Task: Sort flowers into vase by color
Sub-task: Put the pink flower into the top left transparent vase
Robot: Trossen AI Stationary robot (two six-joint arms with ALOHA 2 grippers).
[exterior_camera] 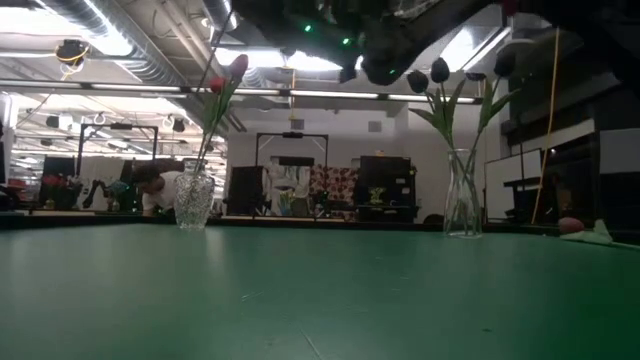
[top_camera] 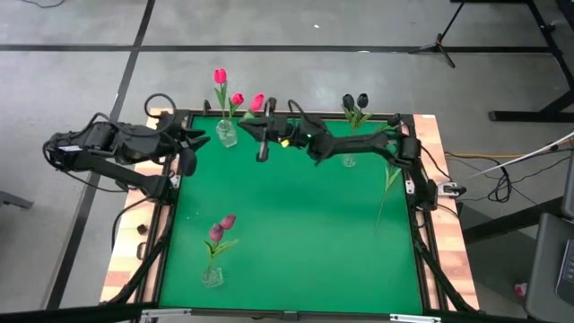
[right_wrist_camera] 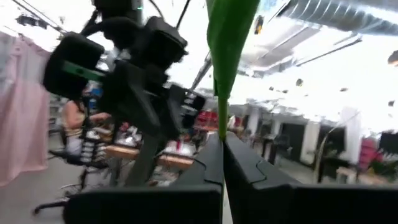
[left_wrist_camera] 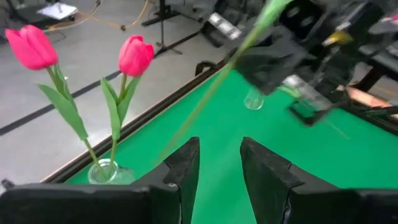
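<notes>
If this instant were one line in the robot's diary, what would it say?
right end effector: shut on pink tulip stem, near pink vase | left end effector: open, empty, by same vase | black vase: several tulips

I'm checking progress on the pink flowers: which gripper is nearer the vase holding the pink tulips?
Right. The right gripper, shut on a flower stem, is just beside the pink-tulip vase; the left gripper sits slightly farther, on its other side.
</notes>
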